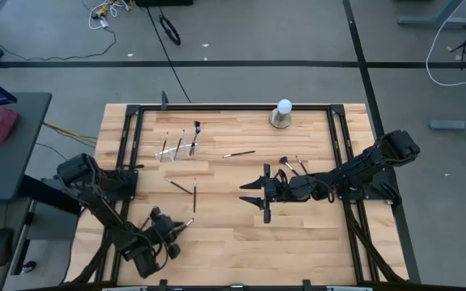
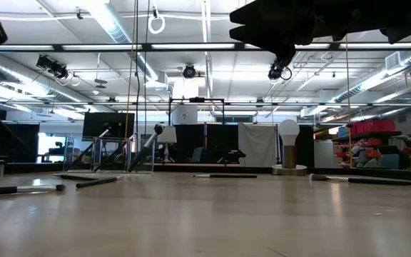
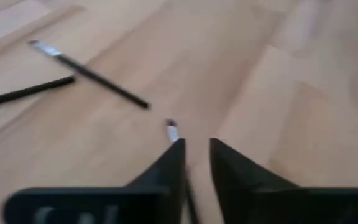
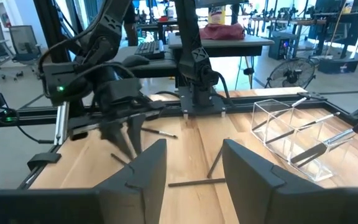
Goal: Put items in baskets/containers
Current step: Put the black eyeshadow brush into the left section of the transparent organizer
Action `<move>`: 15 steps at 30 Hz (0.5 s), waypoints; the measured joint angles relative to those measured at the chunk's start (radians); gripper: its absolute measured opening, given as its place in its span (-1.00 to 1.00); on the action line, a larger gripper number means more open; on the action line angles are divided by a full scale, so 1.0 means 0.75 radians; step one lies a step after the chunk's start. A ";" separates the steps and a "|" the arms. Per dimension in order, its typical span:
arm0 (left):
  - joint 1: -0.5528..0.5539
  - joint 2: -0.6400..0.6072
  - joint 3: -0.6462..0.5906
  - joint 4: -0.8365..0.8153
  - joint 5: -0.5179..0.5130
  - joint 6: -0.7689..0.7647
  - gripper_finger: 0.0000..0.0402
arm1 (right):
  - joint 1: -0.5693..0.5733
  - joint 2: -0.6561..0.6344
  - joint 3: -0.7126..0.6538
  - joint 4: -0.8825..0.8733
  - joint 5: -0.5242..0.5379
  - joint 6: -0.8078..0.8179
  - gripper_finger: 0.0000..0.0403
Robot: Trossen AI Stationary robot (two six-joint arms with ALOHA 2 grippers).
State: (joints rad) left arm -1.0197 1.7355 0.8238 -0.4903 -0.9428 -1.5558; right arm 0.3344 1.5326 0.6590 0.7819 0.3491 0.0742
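The clear holder (image 1: 180, 146) (image 4: 291, 134) stands on the far left part of the table, with several brushes leaning in its compartments. Loose brushes lie flat on the wood: one (image 1: 239, 153) mid-table, two (image 1: 181, 187) (image 1: 194, 196) nearer, and a small group (image 1: 291, 166) by the right arm. My left gripper (image 1: 175, 226) (image 3: 196, 142) is low over the near left part of the table, slightly open above a thin brush (image 3: 173, 132). My right gripper (image 1: 256, 198) (image 4: 194, 146) hovers open mid-table, pointing left and holding nothing. My left gripper holds nothing; the brush's shaft (image 3: 187, 186) lies on the table beneath its two fingers. The silver ferrule and tip (image 3: 171, 127) show past the fingertips. The fingers slant down toward the table.
A white ball on a grey round base (image 1: 283, 114) (image 2: 289, 146) stands at the far edge. A black frame (image 1: 217, 107) rims the table's far, left and right sides. Bare wood lies between the two grippers and along the near edge.
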 joint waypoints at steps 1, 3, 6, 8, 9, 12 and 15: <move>-0.003 0.002 0.000 0.030 0.000 0.050 -0.49 | 0.000 0.000 0.000 0.000 0.000 0.000 -0.22; -0.008 0.026 0.001 0.076 -0.015 0.108 -0.29 | 0.000 0.000 0.000 0.000 0.000 0.001 -0.22; -0.003 0.096 0.001 0.083 -0.013 0.098 -0.07 | 0.000 0.000 0.000 0.000 0.000 0.023 -0.22; 0.006 0.164 0.001 0.081 0.013 0.070 0.00 | 0.000 0.000 0.000 0.000 0.000 0.030 -0.22; 0.006 0.195 0.000 0.076 0.011 0.054 0.01 | 0.000 0.000 0.000 0.000 0.000 0.030 -0.22; 0.003 0.248 0.003 0.079 -0.052 -0.033 0.00 | 0.000 0.000 0.000 0.000 0.000 0.031 -0.22; -0.010 0.274 0.005 0.076 -0.070 -0.113 -0.05 | 0.000 0.000 0.000 0.001 0.001 0.031 -0.22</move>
State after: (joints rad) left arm -1.0276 1.9412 0.8276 -0.4334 -0.9952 -1.6403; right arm 0.3347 1.5326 0.6590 0.7826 0.3496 0.0971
